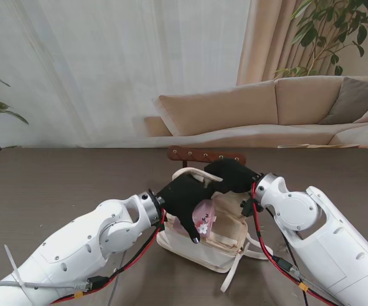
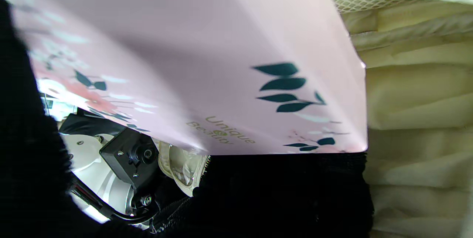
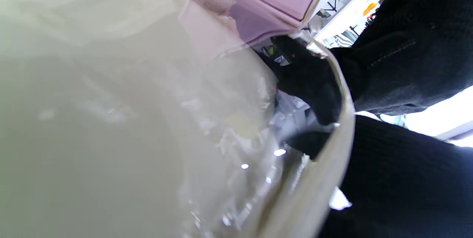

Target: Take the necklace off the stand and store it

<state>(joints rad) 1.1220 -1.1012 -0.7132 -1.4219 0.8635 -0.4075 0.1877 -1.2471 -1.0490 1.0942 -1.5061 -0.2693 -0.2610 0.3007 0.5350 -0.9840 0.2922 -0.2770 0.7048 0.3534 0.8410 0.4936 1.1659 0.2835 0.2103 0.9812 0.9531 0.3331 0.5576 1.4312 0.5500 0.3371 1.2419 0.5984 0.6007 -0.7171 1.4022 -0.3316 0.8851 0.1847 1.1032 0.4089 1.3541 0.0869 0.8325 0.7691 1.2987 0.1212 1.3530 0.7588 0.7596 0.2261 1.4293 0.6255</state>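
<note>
Storing step judged in hand: pink floral pouch (image 1: 204, 217) is gripped by left hand (image 1: 183, 197) over cream bag (image 1: 230, 245), bag rim apparently held by right hand (image 1: 230, 174); necklace unseen, presumably pouched; lowering in required next

Soft daylight thru curtain (image 1: 107, 64), stand view sharp; wrist views v. close, blurry, blown-out highlights.

Surface (image 1: 56, 185): matt grey-brown wood grain. Bag (image 1: 225, 245): cream cloth, soft and creased, with netting. Pouch (image 1: 204, 215): smooth pink, flower print, slight sheen. Rack (image 1: 203, 155): dark polished wood. Fingers (image 1: 193, 233): black knit cloth. Arms (image 1: 76, 248): glossy white plastic.
</note>
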